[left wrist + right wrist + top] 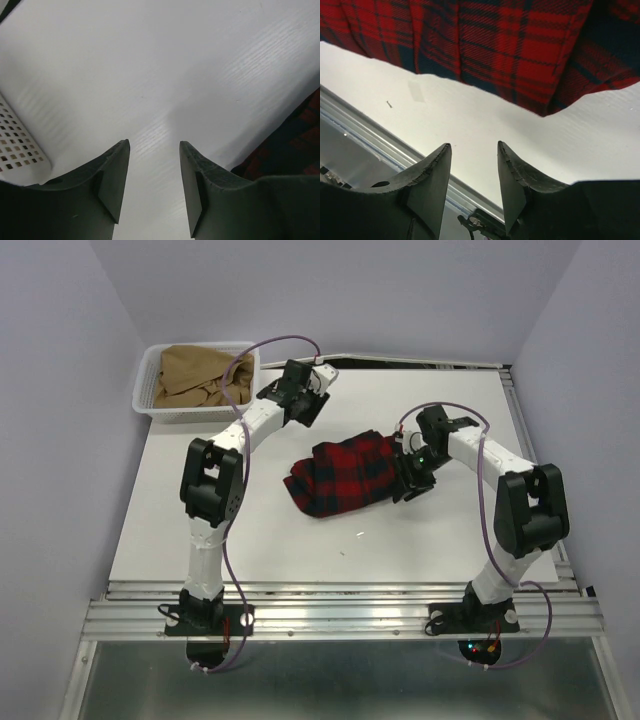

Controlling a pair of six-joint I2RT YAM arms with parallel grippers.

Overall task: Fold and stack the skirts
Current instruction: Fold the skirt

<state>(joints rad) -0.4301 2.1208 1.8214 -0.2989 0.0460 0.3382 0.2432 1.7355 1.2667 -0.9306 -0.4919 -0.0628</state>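
Presently right fingers parted, empty, the tartan skirt lying just ahead of them, bunched mid-worktop with long axis slanting near-left to far-right; left fingers likewise parted over bare worktop, farther off near the white basket holding the tan skirt, so right arm nearer.

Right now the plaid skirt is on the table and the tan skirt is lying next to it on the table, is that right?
Not quite. The plaid skirt is on the table, but the tan skirt lies in the white basket at the far left corner, as the top external view shows.
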